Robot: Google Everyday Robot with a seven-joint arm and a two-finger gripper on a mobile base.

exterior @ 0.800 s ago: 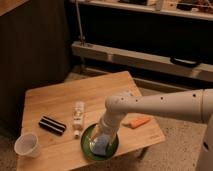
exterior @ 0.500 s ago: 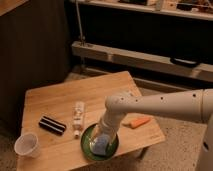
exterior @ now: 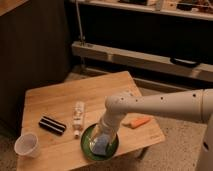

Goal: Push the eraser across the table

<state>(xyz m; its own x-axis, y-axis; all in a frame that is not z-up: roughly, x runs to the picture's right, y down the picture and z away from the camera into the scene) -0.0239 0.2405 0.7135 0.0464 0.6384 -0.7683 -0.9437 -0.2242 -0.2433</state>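
The eraser [exterior: 52, 125], a flat black block with a white stripe, lies on the left part of the light-wood table [exterior: 65, 97], between the cup and the white bottle. My arm reaches in from the right, and its gripper [exterior: 102, 141] hangs down over a green plate near the table's front edge, well to the right of the eraser. A blue thing lies on the plate under the gripper.
A white cup [exterior: 26, 145] stands at the front left corner. A white tube-like bottle [exterior: 78, 118] lies beside the eraser. A green plate [exterior: 86, 145] sits at the front edge. An orange carrot-like piece [exterior: 137, 121] lies at the right. Dark shelving stands behind.
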